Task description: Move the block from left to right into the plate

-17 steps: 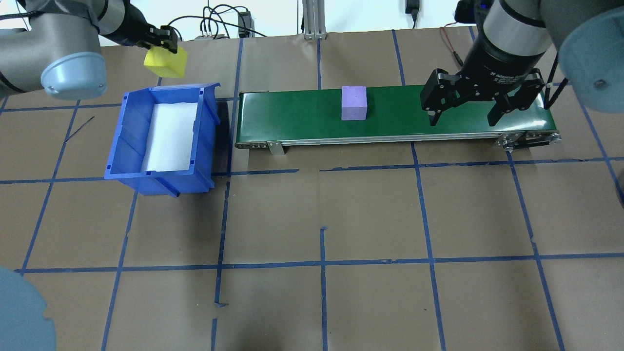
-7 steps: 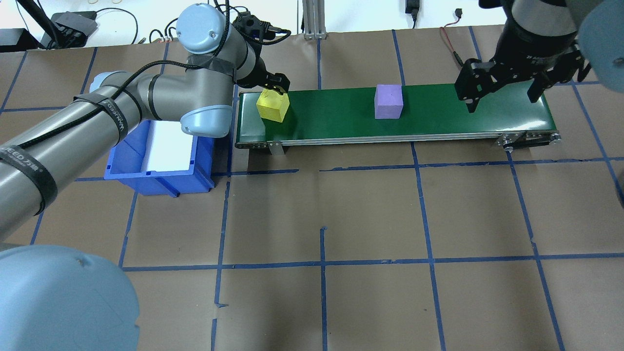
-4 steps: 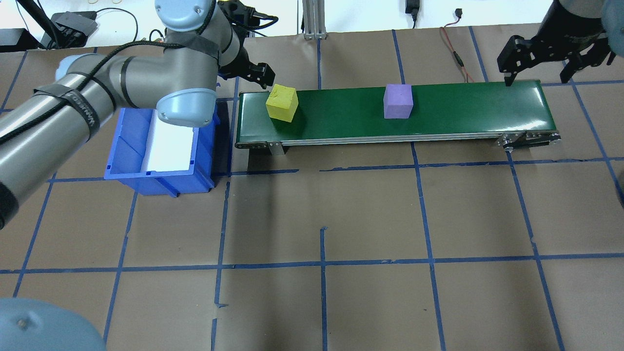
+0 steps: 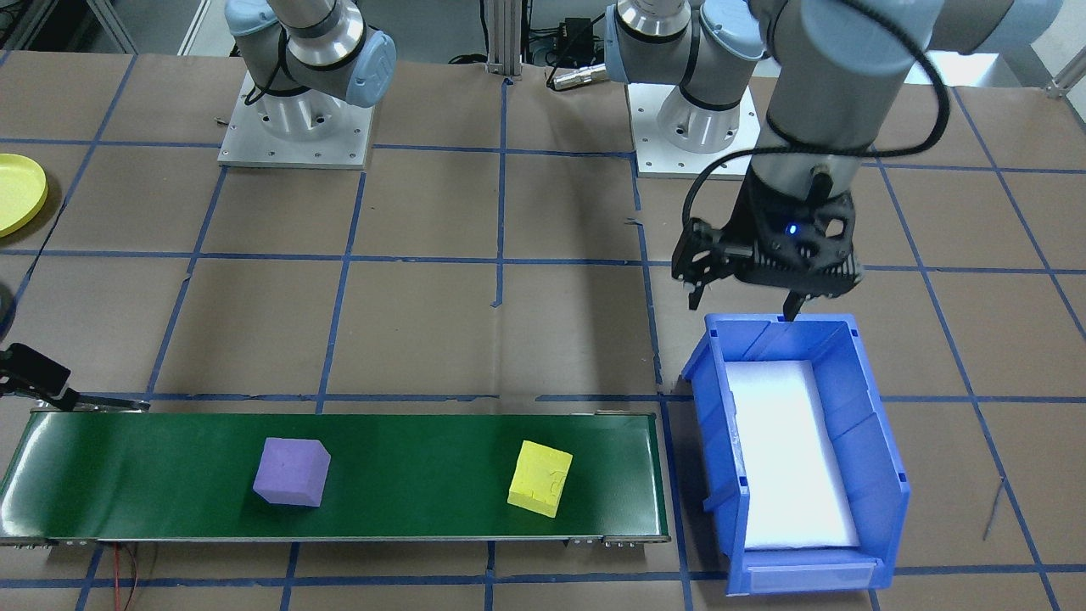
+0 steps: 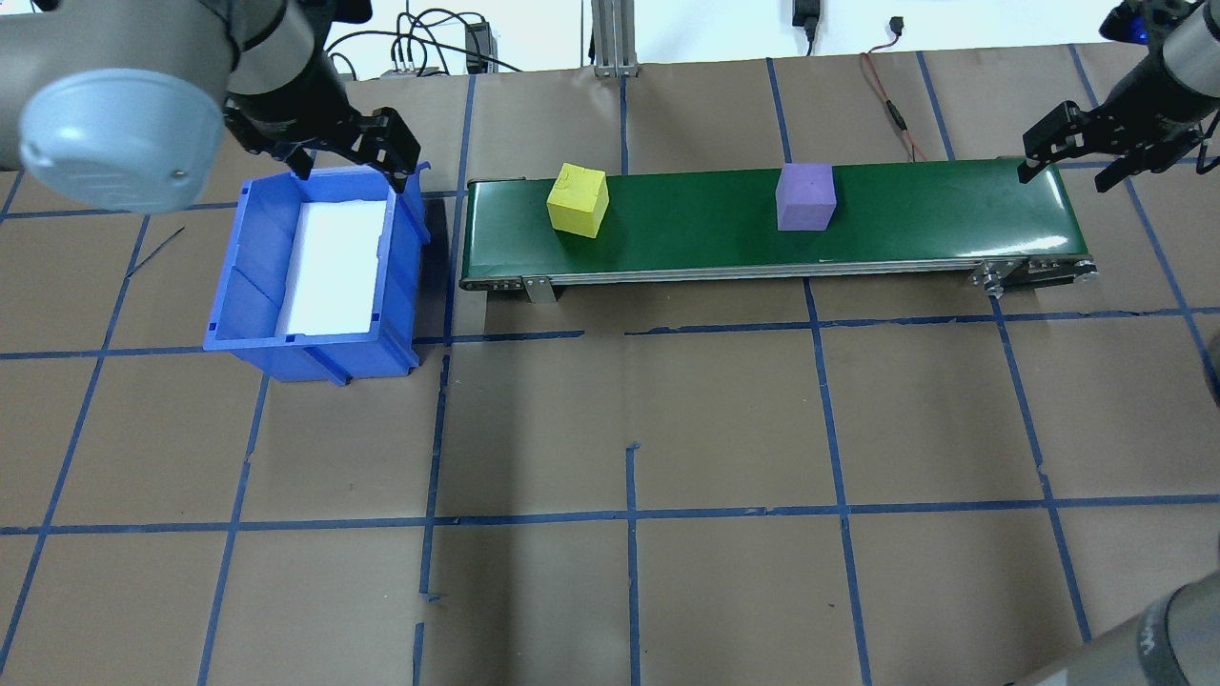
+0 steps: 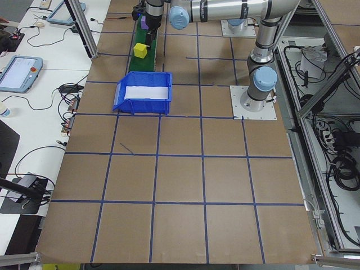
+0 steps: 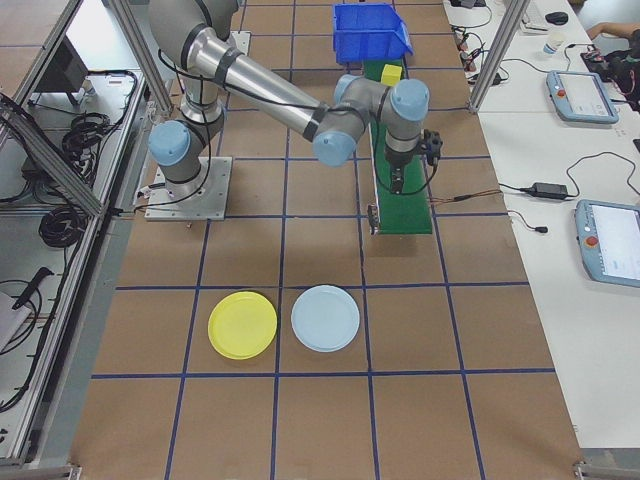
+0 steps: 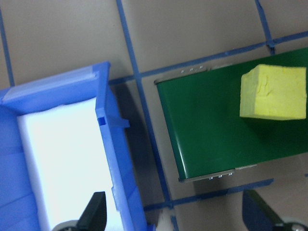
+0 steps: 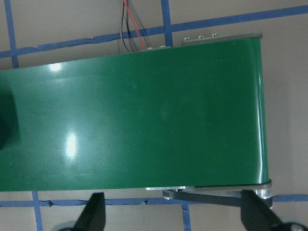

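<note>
A yellow block (image 5: 578, 199) and a purple block (image 5: 805, 196) sit apart on the green conveyor belt (image 5: 934, 214). The yellow one is nearer the belt's left end. My left gripper (image 5: 348, 164) hangs open and empty over the far rim of the blue bin (image 5: 250, 276). Its wrist view shows the yellow block (image 8: 274, 91) off to the upper right. My right gripper (image 5: 1069, 171) is open and empty above the belt's right end (image 9: 144, 125). The yellow plate (image 7: 242, 324) lies on the table beyond that end, far from both blocks.
A light blue plate (image 7: 325, 318) lies beside the yellow one. The blue bin (image 4: 882, 441) has a white liner and stands just off the belt's left end. Cables run along the table's far edge.
My left gripper set the yellow block on the belt, opened, and pulled back left over the bin. Both blocks have moved right along the belt. My right gripper moved to the belt's right end.
</note>
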